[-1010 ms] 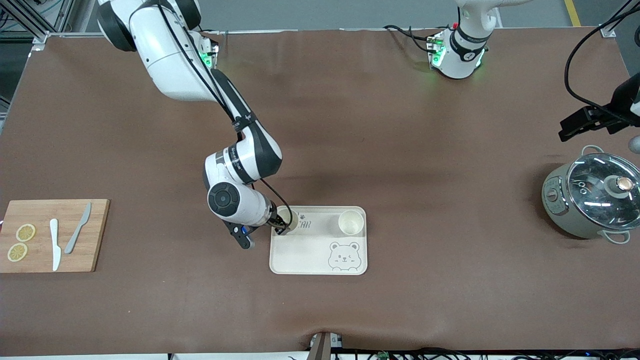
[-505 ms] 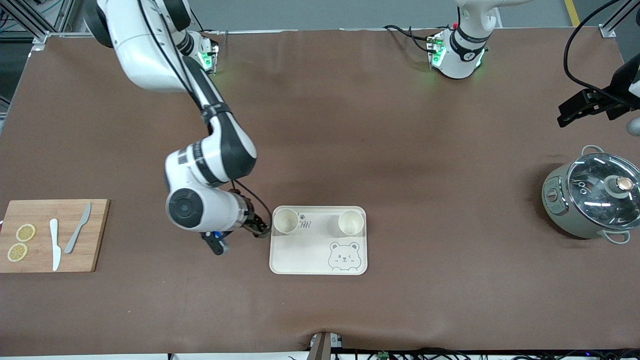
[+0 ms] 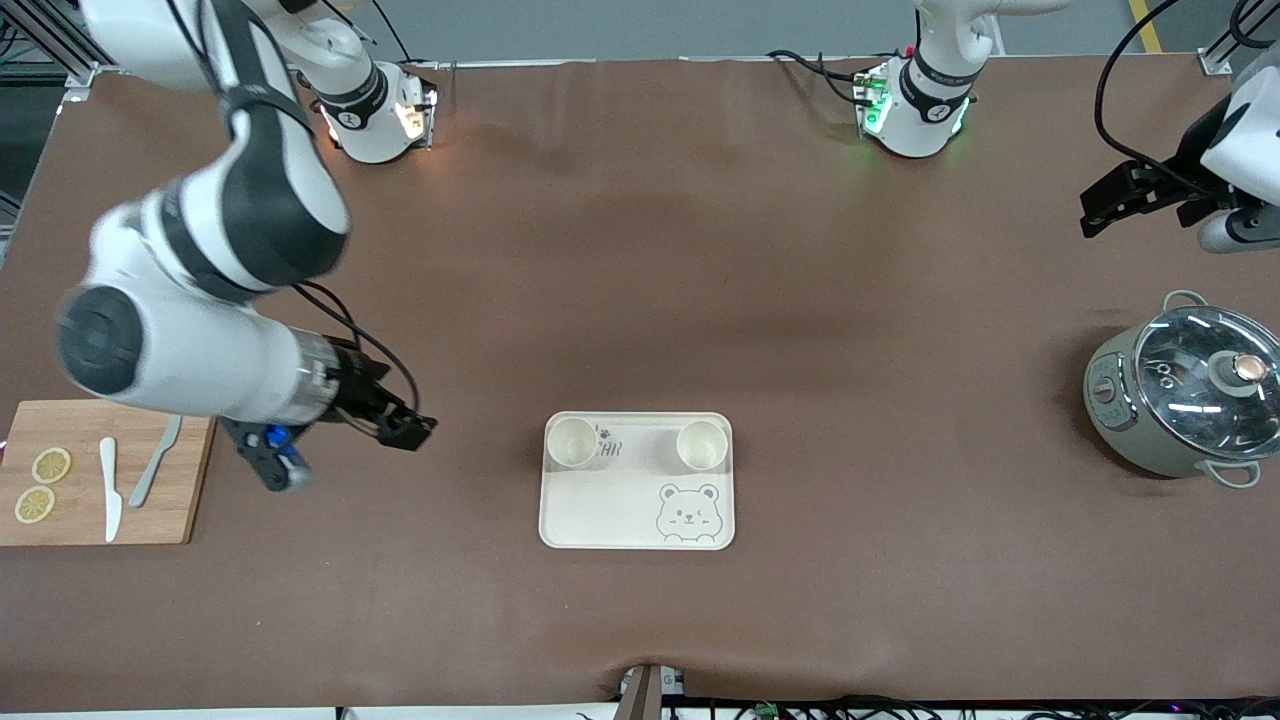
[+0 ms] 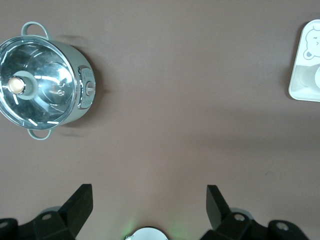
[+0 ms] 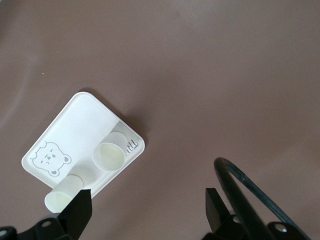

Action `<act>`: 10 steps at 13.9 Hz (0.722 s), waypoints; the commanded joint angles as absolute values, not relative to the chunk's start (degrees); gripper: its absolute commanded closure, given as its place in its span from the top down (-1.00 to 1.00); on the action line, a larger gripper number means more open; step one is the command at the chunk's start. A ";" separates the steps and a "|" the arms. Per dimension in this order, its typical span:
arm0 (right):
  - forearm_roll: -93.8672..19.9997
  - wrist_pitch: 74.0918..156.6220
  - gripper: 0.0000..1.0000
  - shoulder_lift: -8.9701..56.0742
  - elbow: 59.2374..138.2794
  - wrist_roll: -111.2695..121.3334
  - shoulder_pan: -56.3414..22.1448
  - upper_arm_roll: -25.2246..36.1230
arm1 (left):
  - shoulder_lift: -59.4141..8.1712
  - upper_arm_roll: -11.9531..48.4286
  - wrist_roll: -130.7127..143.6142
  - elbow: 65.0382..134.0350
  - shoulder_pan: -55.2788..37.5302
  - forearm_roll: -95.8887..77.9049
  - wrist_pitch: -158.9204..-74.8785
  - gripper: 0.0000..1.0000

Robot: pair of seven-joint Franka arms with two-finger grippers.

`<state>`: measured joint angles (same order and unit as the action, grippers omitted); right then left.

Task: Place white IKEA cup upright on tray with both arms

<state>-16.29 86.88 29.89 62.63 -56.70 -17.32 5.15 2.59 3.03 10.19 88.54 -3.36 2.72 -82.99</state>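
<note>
The cream bear tray (image 3: pixel 610 505) lies on the brown table near its middle. Two white cups stand upright on its edge farther from the front camera: one (image 3: pixel 572 442) at the corner toward the right arm's end, one (image 3: pixel 701 445) toward the left arm's end. My right gripper (image 3: pixel 402 431) is open and empty, raised over bare table between the tray and the cutting board. In the right wrist view the tray (image 5: pixel 80 125) and both cups (image 5: pixel 109 155) (image 5: pixel 62 195) show past the right gripper (image 5: pixel 147 206). My left gripper (image 3: pixel 1105 198) (image 4: pixel 148 201) is open and empty, high over the table above the pot.
A wooden cutting board (image 3: pixel 190 470) with two knives and lemon slices lies at the right arm's end. A grey pot with a glass lid (image 3: pixel 1180 390) stands at the left arm's end and shows in the left wrist view (image 4: pixel 42 87). The tray's corner (image 4: pixel 300 87) shows there too.
My right gripper let go of the cup at the tray's corner, leaving it upright, and drew back toward the cutting board while rising. The left arm drifted slightly toward its base.
</note>
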 commanded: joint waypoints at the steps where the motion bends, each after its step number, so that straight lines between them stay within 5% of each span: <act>1: -12.24 88.68 1.00 19.80 74.77 -48.80 -15.82 4.48 | 6.06 1.76 10.63 93.86 -5.09 1.41 -86.48 1.00; 10: -0.27 88.16 1.00 5.28 83.58 -19.88 -8.36 4.48 | 6.24 1.85 9.93 94.83 -4.31 0.70 -86.84 1.00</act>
